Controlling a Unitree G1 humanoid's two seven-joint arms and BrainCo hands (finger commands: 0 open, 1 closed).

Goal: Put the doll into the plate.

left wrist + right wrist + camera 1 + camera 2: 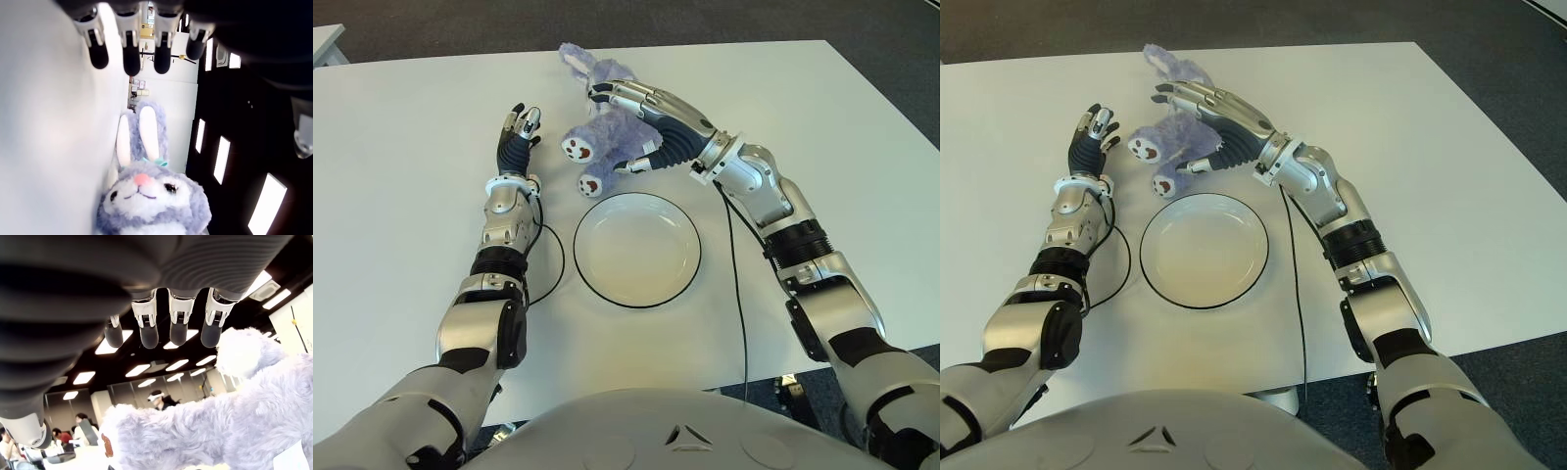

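The doll (599, 137), a purple plush bunny, lies on the white table (411, 147) just beyond the plate (636, 302), its soles toward me. The white, black-rimmed plate holds nothing. My right hand (613, 129) spreads over the doll from the right, with straight fingers (178, 328) above the body and the thumb at its near side, not closed on it. The fur of the doll (220, 431) shows under the palm. My left hand (519, 132) stands open, fingers (129, 54) straight, a short way left of the doll (151, 196).
A black cable (553, 259) loops on the table beside my left forearm, close to the plate's left rim. Another cable (739, 294) runs from my right wrist to the front edge. A second table's corner (323, 39) shows far left.
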